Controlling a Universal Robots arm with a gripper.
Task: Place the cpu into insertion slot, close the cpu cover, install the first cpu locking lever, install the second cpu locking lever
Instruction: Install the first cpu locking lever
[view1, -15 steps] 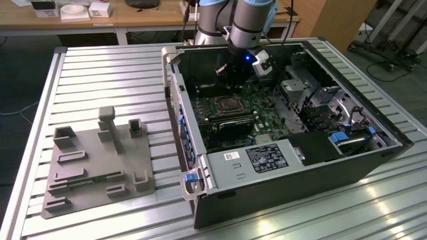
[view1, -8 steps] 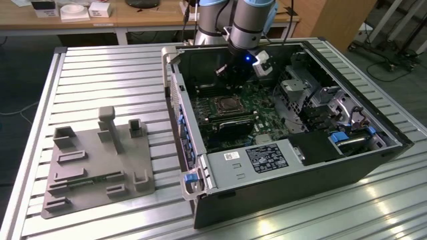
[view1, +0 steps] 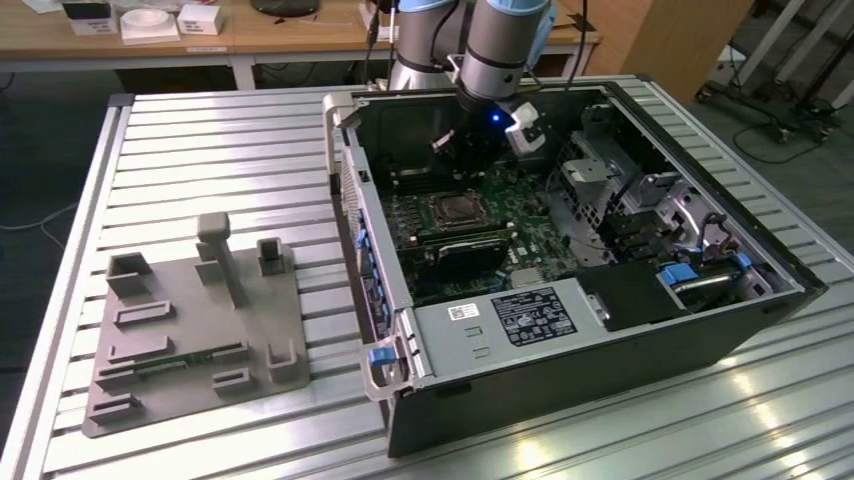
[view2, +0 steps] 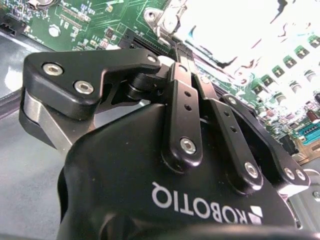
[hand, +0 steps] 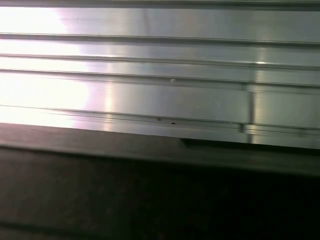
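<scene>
1. Green motherboard lies flat in the open black computer case, which sits on the slatted aluminium table.
2. The insertion slot is set in that board near the case wall on the exterior view's left. It is square, so it has no long axis, and its edges run parallel to the case walls.
3. I cannot make out the cpu apart from the metal around the slot.
4. My gripper hangs over the board just beyond the slot.
5. In the second wrist view my gripper looks clenched. Glare hides its tip, so I cannot tell whether it pinches anything.
6. White lettering marks its black body (print also covers a label on the grey power supply box).
</scene>
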